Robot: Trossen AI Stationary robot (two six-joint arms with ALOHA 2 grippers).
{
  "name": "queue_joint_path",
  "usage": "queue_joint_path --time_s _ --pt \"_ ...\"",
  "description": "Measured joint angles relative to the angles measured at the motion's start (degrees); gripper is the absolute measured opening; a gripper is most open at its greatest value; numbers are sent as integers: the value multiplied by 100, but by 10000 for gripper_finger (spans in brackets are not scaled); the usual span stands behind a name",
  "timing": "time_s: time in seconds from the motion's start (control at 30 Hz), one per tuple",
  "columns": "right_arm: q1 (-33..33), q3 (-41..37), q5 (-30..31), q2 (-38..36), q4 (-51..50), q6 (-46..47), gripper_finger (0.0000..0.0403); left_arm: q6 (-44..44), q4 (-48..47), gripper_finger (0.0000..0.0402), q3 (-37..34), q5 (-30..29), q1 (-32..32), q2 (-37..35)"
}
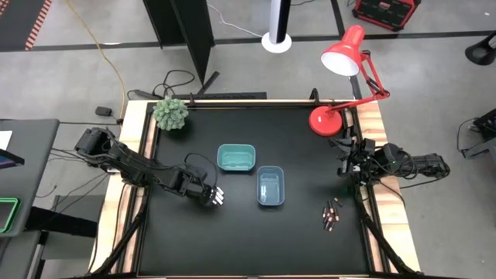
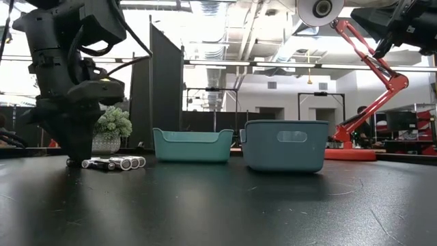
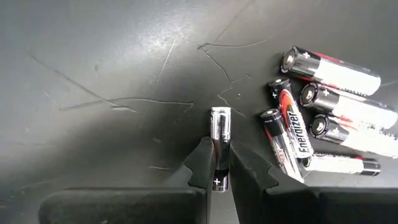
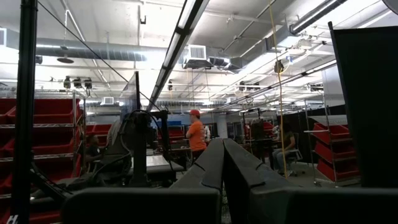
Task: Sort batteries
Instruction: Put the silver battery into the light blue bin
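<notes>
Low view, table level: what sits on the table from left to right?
Left tool → batteries → teal tray → blue tray → red lamp base.

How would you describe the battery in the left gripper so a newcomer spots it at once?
Find the left gripper, low over the black table near the teal tray. Between its fingers is a silver battery, apart from the loose battery cluster, whose cells carry black and red labels.
</notes>
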Motion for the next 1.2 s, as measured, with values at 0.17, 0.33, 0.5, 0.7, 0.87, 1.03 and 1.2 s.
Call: queue_joint_path --time_s 0.17,0.33,0.5,0.7,0.87,1.03,1.2 --pt "0 0 0 0 -2 0 28 286 -138 31 195 -139 11 3" --pt "0 0 -2 0 -31 0 28 358 -171 31 247 -231 11 6" --pt "2 0 0 0 -85 0 28 486 -200 31 305 -414 16 14" --pt "1 0 0 0 -87 0 28 530 -189 27 318 -481 20 5" --pt "0 0 -2 0 -87 0 28 572 -175 27 325 -563 20 -99" --pt "2 0 -2 -1 -87 0 28 719 -170 27 330 -914 20 -492" --pt "0 0 -1 0 -86 -2 28 1115 -4 27 333 -1468 20 -996"
